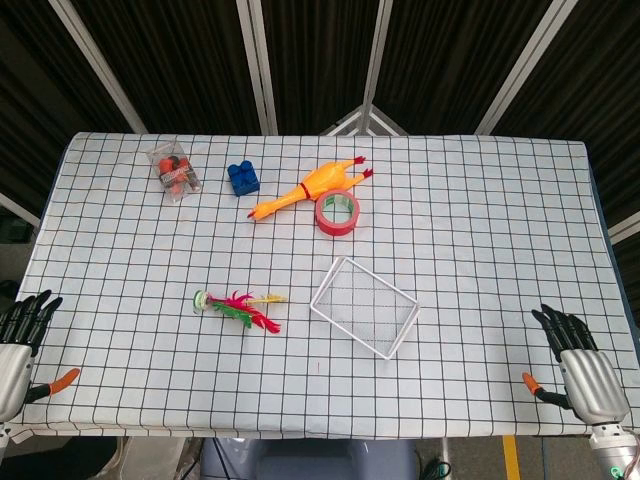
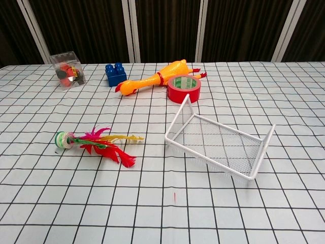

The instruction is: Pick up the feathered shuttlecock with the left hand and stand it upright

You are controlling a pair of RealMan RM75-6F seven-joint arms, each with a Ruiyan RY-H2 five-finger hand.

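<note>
In the head view, your left hand (image 1: 20, 345) rests at the near left edge of the tabletop (image 1: 480, 220), fingers apart and holding nothing. The feathered shuttlecock (image 1: 235, 306) lies on its side well apart from that hand, toward the table's middle, base pointing left and feathers trailing right. Your right hand (image 1: 582, 365) sits at the near right edge, likewise open-fingered and empty. A white wire basket (image 1: 364, 306) lies just right of the shuttlecock.

In the chest view, neither hand appears. It shows the shuttlecock (image 2: 96, 142) closer: a pale ringed base, apparently greenish, with red, pink and yellow feathers lying flat. The basket's raised end walls show only here.
</note>
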